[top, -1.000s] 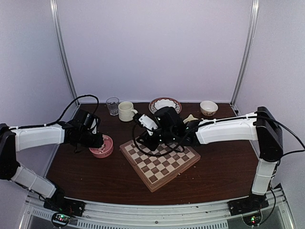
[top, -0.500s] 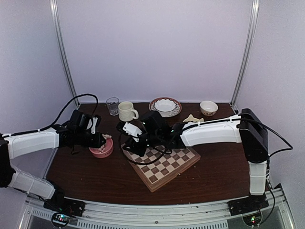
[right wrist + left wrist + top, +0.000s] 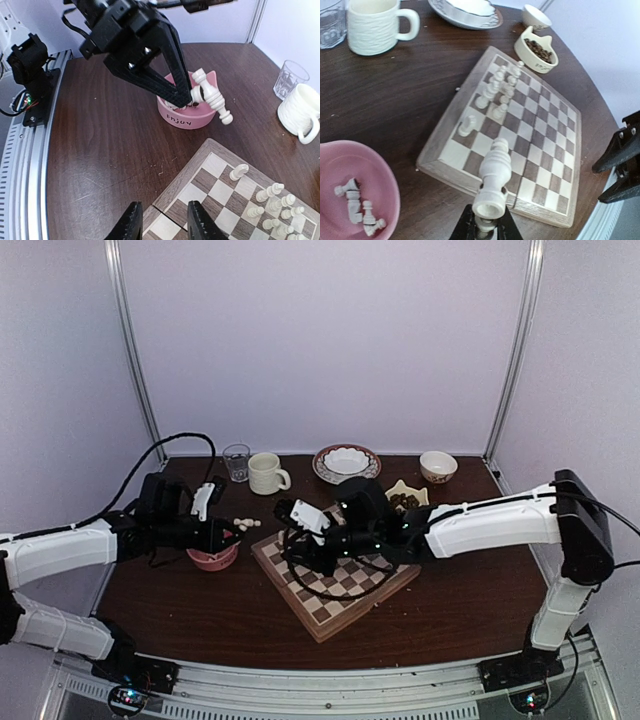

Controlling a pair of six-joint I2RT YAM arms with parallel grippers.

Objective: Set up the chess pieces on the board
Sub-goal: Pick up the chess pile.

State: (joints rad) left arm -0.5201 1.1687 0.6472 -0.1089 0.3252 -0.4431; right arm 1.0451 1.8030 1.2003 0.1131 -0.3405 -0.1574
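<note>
My left gripper (image 3: 231, 528) is shut on the base of a cream chess piece (image 3: 494, 172), which it holds lying level in the air between the pink bowl (image 3: 212, 559) and the board (image 3: 340, 585). A few more pieces (image 3: 361, 212) lie in that bowl. On the board a cluster of pieces (image 3: 501, 86) stands near the far edge, and a knight (image 3: 466, 125) stands alone closer in. My right gripper (image 3: 165, 225) is open and holds nothing, well above the board's left rim. The held piece (image 3: 213, 98) shows in the right wrist view too.
Along the back stand a glass (image 3: 236, 461), a cream mug (image 3: 265, 473), a patterned plate with a white bowl (image 3: 346, 461) and a small bowl (image 3: 438, 466). A cream dish of brown bits (image 3: 404, 498) sits by the board's far corner.
The left gripper has come up out of the pink bowl with a piece and moved right toward the board. The right arm swung left, then back right, and its jaws widened slightly.
</note>
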